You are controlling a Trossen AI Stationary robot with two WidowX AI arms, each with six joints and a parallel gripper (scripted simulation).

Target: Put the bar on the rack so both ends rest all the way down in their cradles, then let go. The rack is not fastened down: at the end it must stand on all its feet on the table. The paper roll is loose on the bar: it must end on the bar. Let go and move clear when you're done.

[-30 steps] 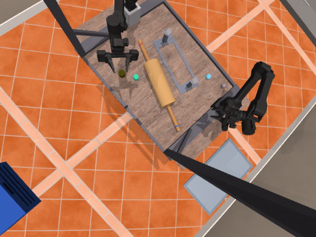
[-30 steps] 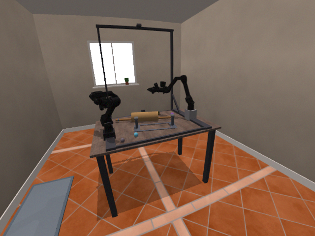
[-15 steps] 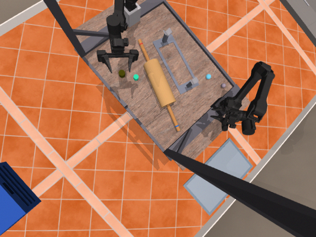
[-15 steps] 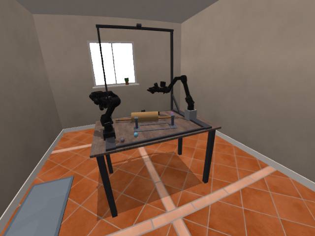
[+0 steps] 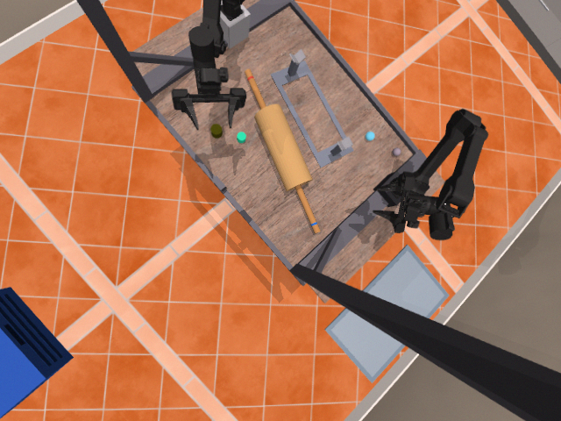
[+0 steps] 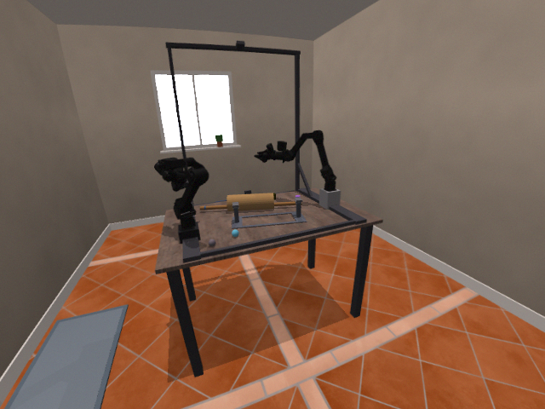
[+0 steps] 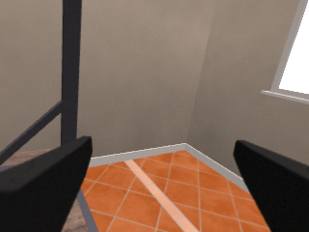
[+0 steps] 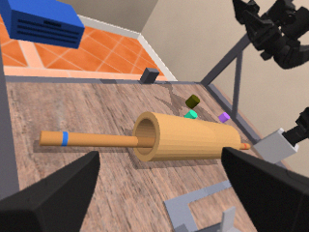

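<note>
The orange bar (image 5: 281, 149) lies flat on the wooden table, with a red band at its far end and a blue band (image 5: 314, 224) at its near end. The tan paper roll (image 5: 282, 146) sits around its middle. The grey rack (image 5: 312, 117) stands beside the bar on the table, with both of its cradle posts (image 5: 296, 63) (image 5: 342, 146) empty. My left gripper (image 5: 212, 124) is open and empty, high above the table edge; its wrist view (image 7: 161, 193) shows mostly wall and floor. My right gripper (image 5: 378, 200) is open and empty off the bar's blue end. Its wrist view (image 8: 159, 193) looks down the roll (image 8: 185, 135).
An olive cylinder (image 5: 216, 130) and a green piece (image 5: 241, 137) lie under the left gripper. A blue ball (image 5: 370, 136) and a grey ball (image 5: 396, 152) lie past the rack. A small purple piece (image 8: 223, 117) lies behind the roll. Dark frame posts rise at the table corners.
</note>
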